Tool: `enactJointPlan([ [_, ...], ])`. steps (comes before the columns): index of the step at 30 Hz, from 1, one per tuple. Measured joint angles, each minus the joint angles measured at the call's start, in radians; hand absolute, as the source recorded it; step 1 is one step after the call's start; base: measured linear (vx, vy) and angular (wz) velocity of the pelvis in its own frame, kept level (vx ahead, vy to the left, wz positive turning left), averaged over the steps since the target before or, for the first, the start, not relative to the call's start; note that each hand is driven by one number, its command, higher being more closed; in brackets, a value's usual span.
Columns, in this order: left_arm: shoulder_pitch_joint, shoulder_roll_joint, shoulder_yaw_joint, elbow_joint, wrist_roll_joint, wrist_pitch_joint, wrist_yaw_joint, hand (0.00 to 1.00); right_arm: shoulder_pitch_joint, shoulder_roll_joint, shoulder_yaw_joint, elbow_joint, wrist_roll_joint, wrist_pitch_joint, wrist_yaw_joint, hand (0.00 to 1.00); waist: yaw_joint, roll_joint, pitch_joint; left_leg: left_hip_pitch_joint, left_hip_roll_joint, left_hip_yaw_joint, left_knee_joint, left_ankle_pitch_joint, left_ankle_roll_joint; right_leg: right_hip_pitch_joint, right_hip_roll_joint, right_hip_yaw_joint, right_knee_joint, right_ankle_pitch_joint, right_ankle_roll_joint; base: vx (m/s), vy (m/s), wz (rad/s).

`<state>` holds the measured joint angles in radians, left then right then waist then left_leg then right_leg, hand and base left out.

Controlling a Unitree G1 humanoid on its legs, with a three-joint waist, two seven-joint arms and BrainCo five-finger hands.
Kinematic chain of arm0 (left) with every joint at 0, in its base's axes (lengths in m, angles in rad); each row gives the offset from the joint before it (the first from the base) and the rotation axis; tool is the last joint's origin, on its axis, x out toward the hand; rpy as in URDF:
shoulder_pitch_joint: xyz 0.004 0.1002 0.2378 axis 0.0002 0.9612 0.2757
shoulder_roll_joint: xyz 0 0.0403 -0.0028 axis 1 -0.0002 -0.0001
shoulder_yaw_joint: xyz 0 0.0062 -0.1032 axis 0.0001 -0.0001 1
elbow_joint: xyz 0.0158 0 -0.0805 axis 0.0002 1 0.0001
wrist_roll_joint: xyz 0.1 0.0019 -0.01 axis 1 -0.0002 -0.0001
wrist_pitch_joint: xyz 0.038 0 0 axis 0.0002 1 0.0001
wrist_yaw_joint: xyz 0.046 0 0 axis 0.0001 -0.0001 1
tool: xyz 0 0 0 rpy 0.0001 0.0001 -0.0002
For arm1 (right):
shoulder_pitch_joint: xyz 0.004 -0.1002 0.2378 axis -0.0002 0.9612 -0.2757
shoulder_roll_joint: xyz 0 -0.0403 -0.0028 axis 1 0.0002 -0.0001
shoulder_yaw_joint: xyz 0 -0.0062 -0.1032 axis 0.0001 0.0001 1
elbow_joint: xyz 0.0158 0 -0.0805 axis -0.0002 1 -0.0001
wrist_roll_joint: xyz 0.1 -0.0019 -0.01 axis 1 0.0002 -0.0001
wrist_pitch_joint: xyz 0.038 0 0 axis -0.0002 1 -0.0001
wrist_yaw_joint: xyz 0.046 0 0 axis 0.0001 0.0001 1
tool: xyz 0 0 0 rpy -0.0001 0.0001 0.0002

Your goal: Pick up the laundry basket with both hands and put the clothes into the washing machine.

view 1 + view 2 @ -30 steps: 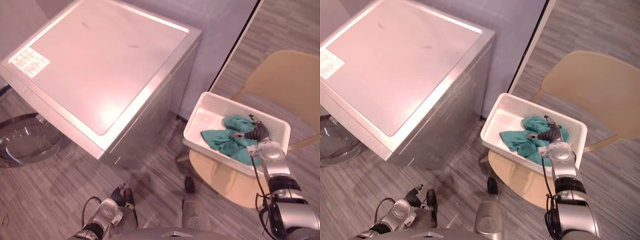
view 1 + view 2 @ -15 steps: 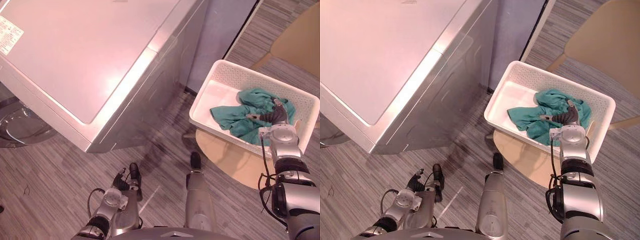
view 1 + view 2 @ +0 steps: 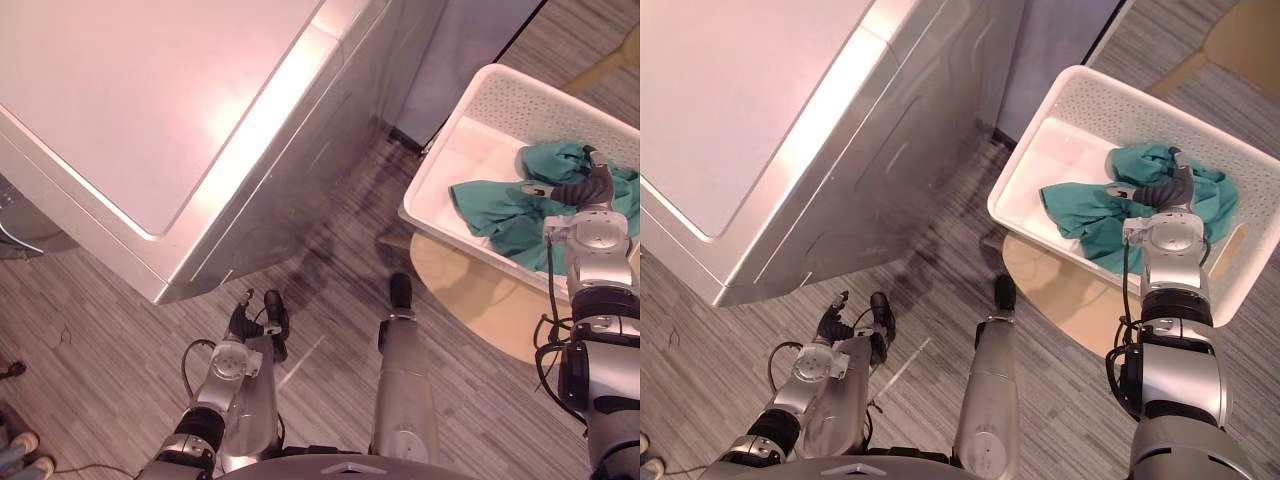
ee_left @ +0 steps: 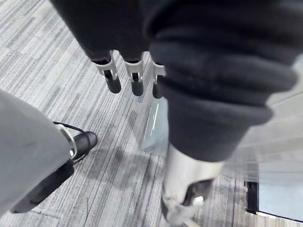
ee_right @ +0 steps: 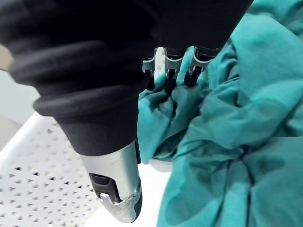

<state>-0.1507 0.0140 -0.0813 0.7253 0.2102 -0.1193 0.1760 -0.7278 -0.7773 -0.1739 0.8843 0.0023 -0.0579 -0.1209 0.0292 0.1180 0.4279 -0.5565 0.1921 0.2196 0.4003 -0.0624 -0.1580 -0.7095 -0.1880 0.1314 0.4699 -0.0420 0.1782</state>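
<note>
A white perforated laundry basket (image 3: pixel 478 150) rests on a tan chair at the right, beside the washing machine (image 3: pixel 150 100). A teal cloth (image 3: pixel 495 205) lies bunched inside it. My right hand (image 3: pixel 583 190) is over the basket, its fingertips (image 5: pixel 168 75) pressed into the teal cloth (image 5: pixel 246 142). The thumb (image 5: pixel 113 179) is stretched out, apart from the cloth. My left hand (image 3: pixel 248 328) hangs low over the floor, far from the basket. Its fingers (image 4: pixel 111 75) are straight and hold nothing.
The washing machine is a big silver-white box filling the upper left. The round tan chair seat (image 3: pixel 470 295) juts out under the basket, and the chair back (image 3: pixel 1240 30) shows at the upper right. Grey striped floor (image 3: pixel 100 350) lies between machine and chair.
The camera has tilted, so the basket has shifted up and right. My right hand stays on the teal cloth in the basket, and the left hand still hangs low.
</note>
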Motion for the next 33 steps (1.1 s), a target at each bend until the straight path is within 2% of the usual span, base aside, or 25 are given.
enactJointPlan([
  [6,0.013,0.003,0.02,-0.053,-0.012,0.002,0.001,0.0,-0.043,-0.062,0.013,0.0,0.011,-0.004,-0.023,0.0,0.009,-0.005,0.02,-0.095,0.015,0.012,0.101,-0.035,0.008,-0.096,0.011,0.033,0.056,-0.003,0.004,-0.02,0.013,-0.04],
  [9,0.017,0.003,0.041,-0.054,-0.012,0.003,0.001,0.0,-0.032,-0.066,0.013,0.0,0.011,-0.005,-0.023,0.0,0.01,-0.017,0.028,-0.129,0.026,0.027,0.14,-0.059,0.014,-0.132,0.02,0.056,0.068,-0.001,0.009,-0.04,0.022,-0.14],
  [18,0.018,0.004,0.043,-0.098,-0.013,0.004,0.001,0.0,0.001,-0.081,0.002,-0.003,0.041,-0.014,-0.035,0.0,0.017,-0.03,0.049,-0.207,0.037,0.028,0.216,-0.088,0.029,-0.185,0.025,0.072,0.072,0.01,0.023,0.02,0.033,-0.02],
  [19,0.018,0.004,0.043,-0.104,-0.013,0.004,0.001,0.0,0.005,-0.081,-0.006,-0.003,0.042,-0.014,-0.034,1.0,0.02,-0.03,0.049,-0.211,0.037,0.028,0.221,-0.091,0.031,-0.185,0.024,0.072,0.071,0.01,0.023,0.03,0.031,-0.02],
  [33,0.018,0.004,0.046,-0.115,-0.032,0.01,-0.003,0.0,0.021,-0.056,-0.037,0.034,0.053,-0.026,-0.024,1.0,0.026,-0.031,0.048,-0.239,0.043,0.013,0.239,-0.094,0.033,-0.199,0.026,0.063,0.074,0.013,0.025,0.0,0.004,0.0],
])
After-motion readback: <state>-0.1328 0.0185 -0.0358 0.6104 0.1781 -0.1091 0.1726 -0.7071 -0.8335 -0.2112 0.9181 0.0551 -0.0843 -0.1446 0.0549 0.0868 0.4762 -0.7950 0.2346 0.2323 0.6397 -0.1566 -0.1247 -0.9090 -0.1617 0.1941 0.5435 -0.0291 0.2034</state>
